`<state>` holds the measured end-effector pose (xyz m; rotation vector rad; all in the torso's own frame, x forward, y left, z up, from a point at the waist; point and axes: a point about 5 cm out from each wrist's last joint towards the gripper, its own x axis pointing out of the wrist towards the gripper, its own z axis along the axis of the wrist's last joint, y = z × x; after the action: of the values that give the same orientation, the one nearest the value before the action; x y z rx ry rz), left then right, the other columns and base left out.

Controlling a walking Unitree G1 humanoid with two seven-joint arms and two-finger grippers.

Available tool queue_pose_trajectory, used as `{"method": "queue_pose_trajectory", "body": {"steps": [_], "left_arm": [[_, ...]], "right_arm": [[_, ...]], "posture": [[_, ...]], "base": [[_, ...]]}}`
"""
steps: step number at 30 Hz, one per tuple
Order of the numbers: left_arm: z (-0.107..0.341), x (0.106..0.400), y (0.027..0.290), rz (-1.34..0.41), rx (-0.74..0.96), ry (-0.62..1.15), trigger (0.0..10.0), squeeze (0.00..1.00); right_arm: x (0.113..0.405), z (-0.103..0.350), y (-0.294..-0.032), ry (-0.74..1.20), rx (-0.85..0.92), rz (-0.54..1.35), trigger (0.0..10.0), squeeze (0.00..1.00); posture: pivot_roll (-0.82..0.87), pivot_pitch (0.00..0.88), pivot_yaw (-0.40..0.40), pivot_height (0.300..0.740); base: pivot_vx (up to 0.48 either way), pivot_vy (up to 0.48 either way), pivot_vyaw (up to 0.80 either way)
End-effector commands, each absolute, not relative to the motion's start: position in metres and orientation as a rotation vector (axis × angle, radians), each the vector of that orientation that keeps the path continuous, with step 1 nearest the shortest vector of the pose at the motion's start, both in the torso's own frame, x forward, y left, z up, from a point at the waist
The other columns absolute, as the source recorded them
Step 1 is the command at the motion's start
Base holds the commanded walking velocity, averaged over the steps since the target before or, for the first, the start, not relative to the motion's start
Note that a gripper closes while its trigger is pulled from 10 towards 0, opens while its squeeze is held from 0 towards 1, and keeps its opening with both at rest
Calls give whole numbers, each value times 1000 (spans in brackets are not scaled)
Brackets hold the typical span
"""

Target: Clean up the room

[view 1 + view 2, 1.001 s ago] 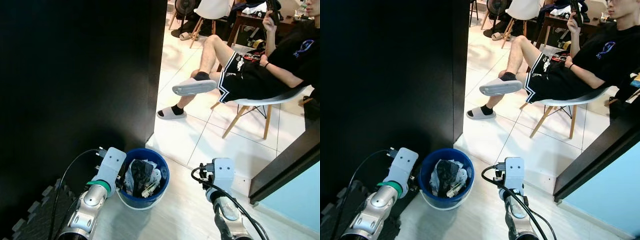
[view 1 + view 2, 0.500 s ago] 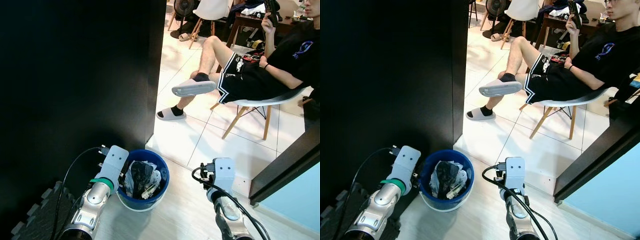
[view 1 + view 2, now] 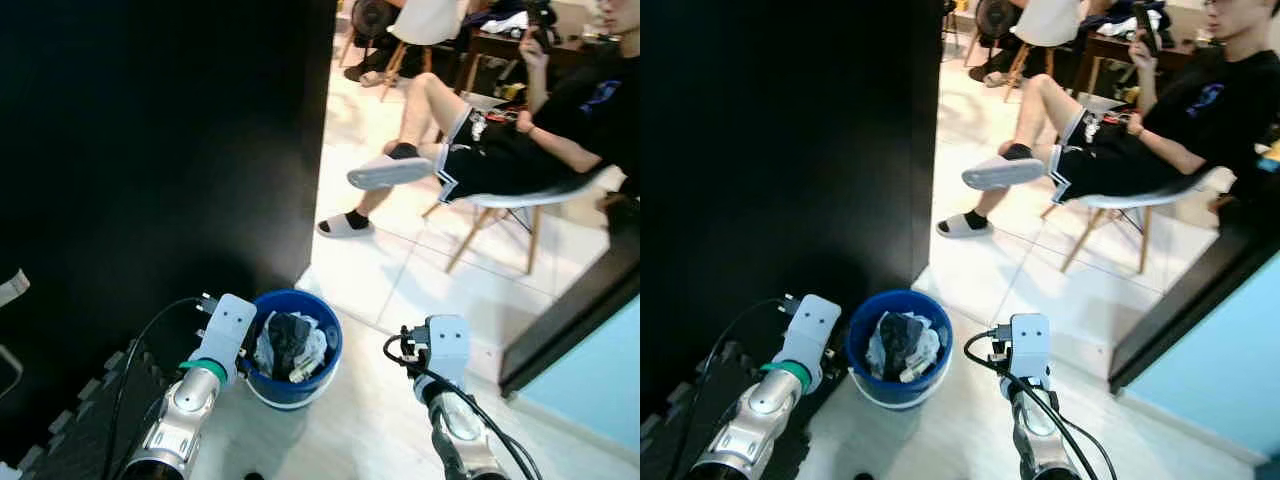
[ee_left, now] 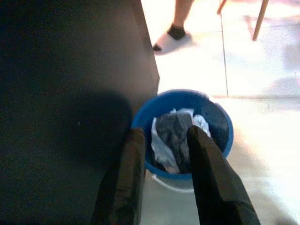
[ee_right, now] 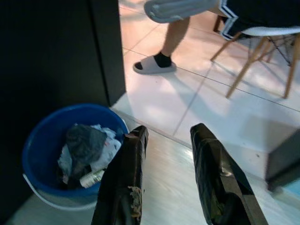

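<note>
Blue round plastic bin (image 3: 292, 345) on pale floor, at foot of black wall panel (image 3: 160, 180), stuffed with dark and white crumpled rubbish (image 4: 174, 139). Left gripper (image 4: 164, 140) hovers just beside bin, wall side, fingers parted, holding nothing. Right gripper (image 5: 166, 136) near bin's opposite side, apart from it, fingers spread, empty. Seated person (image 3: 1140, 130) on white chair (image 3: 1140, 205), well beyond bin.

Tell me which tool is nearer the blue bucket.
Left. The left tool is open and right at the blue bucket, its fingers at the near rim. The right tool, also open, hangs over bare floor beside the bucket.
</note>
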<state>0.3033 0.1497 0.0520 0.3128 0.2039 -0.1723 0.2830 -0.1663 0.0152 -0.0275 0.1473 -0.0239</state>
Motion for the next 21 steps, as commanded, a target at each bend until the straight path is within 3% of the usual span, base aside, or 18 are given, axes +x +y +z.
{"method": "queue_pose_trajectory", "body": {"steps": [1,21], "left_arm": [[42,297,151,-171,305,239,10000,0],[42,297,150,-165,298,233,10000,0]], "right_arm": [[282,13,-165,162,-30,-18,10000,0],[282,12,-166,168,-36,-19,10000,0]], "posture": [[77,0,18,740],[74,0,16,740]], "base": [[-322,0,0],[-322,0,0]]}}
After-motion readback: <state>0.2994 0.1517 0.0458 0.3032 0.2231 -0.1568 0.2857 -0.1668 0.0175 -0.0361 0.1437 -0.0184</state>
